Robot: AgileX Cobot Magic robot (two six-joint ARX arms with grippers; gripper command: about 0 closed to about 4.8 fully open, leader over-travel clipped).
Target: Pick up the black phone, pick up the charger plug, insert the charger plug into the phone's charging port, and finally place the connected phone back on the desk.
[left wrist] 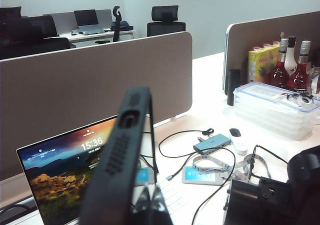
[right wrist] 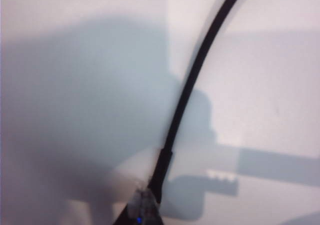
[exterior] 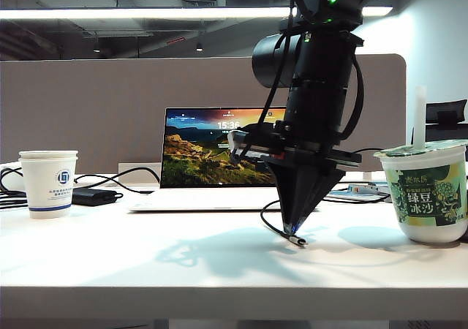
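The white worktop [exterior: 146,263] spreads across the exterior view, carrying an open laptop [exterior: 212,157] at the back, a paper cup [exterior: 48,183] at the left and a sealed green drink cup [exterior: 430,194] with a straw at the right. Near the middle, the right arm [exterior: 322,73] comes down steeply from above, its black wrist pointing almost straight down at the worktop. Its right pincer [exterior: 294,230] tapers to a closed point just above the surface, pinched on the thin black cable [exterior: 274,227] just behind the charger plug [exterior: 297,240], whose silver tip sticks out below the fingertips, at or just above the worktop. In the right wrist view the cable [right wrist: 200,65] runs away over the white surface, and the right pincer's [right wrist: 142,210] tips meet on its thicker dark collar.

The left arm shows only as a dark part at the top left edge of the exterior view. In the left wrist view the left pincer [left wrist: 150,205] is raised above the laptop's level, closed narrowly on the black phone [left wrist: 120,160], which stands edge-on and tilted, its short edge with the phone's charging port [left wrist: 129,119] uppermost.
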